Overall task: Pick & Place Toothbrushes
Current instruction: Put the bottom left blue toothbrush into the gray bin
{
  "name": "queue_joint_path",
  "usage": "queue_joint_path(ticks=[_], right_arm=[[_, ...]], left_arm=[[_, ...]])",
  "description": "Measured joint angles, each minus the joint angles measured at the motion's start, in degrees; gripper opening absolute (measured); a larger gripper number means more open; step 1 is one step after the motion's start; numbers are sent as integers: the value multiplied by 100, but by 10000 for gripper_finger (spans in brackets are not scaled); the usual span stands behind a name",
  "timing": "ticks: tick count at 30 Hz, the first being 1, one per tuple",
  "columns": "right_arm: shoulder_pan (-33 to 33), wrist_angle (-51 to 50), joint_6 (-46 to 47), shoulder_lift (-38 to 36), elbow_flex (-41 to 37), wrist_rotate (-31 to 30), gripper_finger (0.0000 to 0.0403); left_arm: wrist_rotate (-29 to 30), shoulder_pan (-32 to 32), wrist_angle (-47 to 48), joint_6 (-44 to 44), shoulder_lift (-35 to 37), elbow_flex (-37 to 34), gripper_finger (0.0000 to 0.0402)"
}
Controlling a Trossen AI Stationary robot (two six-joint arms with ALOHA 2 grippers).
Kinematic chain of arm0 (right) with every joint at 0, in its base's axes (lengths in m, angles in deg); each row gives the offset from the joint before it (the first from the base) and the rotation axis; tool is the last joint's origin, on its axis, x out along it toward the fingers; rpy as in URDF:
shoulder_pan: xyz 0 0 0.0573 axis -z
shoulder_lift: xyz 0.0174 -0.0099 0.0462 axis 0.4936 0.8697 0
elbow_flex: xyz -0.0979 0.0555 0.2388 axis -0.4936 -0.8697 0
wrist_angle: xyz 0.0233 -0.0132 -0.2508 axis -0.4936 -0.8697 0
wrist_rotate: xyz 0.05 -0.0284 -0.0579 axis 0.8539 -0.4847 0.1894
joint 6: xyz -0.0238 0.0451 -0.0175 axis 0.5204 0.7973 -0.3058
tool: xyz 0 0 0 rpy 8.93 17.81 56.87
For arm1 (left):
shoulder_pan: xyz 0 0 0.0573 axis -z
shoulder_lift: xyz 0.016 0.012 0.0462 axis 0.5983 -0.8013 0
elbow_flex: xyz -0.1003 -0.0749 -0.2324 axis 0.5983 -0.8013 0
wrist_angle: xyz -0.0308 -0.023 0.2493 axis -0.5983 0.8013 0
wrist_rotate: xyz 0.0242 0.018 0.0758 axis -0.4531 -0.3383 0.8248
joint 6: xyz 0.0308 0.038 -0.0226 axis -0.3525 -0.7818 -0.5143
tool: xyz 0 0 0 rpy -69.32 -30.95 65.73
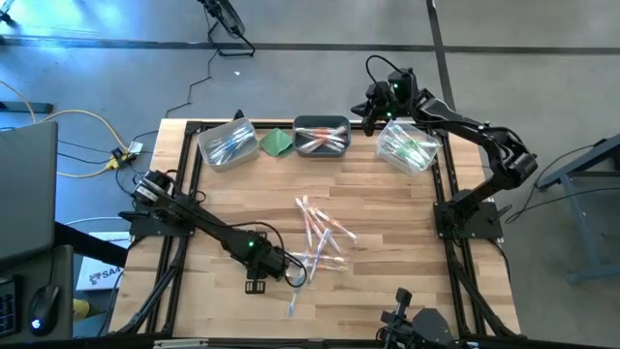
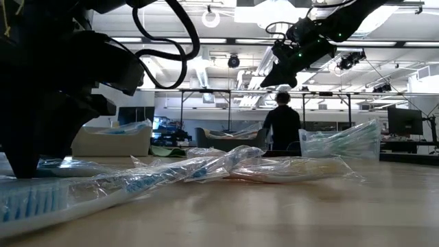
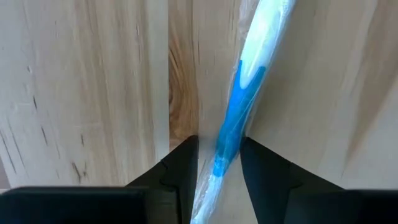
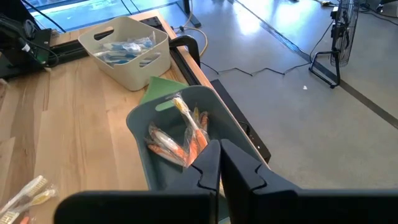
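Light, stiff and slippery in its wrap, the blue toothbrush (image 3: 233,118) lies on the table (image 3: 81,87) at six o'clock between the left gripper's (image 3: 217,168) spread fingers, best pinched mid-handle, while the right gripper (image 4: 219,163), fingers pressed together, hangs at twelve.

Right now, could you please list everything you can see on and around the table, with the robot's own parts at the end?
Loose toothbrushes: a scattered pile, too tangled to count, clear wrappers with orange, pink and blue parts, middle of the table.
Blue toothbrush: one, blue and white, wrapped, lying between the left gripper's fingers.
White bin: one, far left, holds bluish brushes.
Dark grey bin: one, far middle, holds orange brushes.
Clear bin: one, far right, holds greenish brushes.
Green cloth: one, folded, between the white and grey bins.
Person: one, dark clothes, in the room behind.
Left gripper: open around the blue toothbrush, low at the table's near side.
Right gripper: shut, empty, above the dark grey bin.
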Motion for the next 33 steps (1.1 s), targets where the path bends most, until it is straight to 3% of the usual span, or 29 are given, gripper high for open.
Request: queue_joint_path(ticks=[14,22,29,33], right_arm=[[0,-6,-1,0,0,0,5],[0,-125,-33,0,0,0,4],[0,-225,-175,0,0,-2,4],[0,-226,-170,0,0,-2,3]], left_arm=[[-248,-11,97,-36,-23,-15,14],[-336,-11,356,-27,-50,159,12],[-1078,11,1089,142,-69,295,7],[-1183,2,1229,131,-67,298,7]])
